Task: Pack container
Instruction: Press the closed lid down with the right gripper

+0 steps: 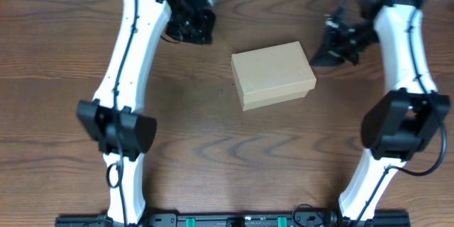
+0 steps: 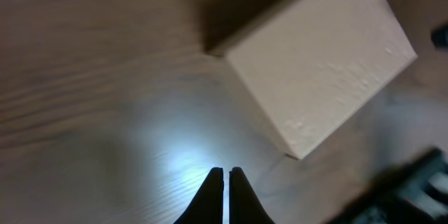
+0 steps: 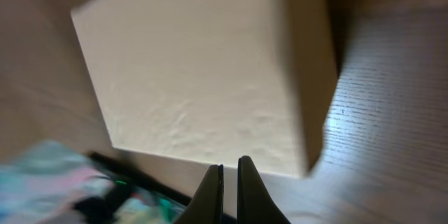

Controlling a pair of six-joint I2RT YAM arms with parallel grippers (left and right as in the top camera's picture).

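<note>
The container (image 1: 274, 75) is a plain tan cardboard box with its lid down, lying a little right of the table's middle. It also shows in the left wrist view (image 2: 318, 59) and fills much of the right wrist view (image 3: 203, 77). My left gripper (image 1: 195, 28) hangs over the table to the box's upper left; its fingers (image 2: 225, 173) are shut and hold nothing. My right gripper (image 1: 328, 51) is just right of the box's far right corner; its fingers (image 3: 229, 169) are shut and hold nothing. No items for packing are in view.
The wooden table (image 1: 213, 149) carries only the box. The arm bases stand at the front edge, left (image 1: 117, 124) and right (image 1: 401, 124). A black rail (image 1: 234, 220) runs along the front.
</note>
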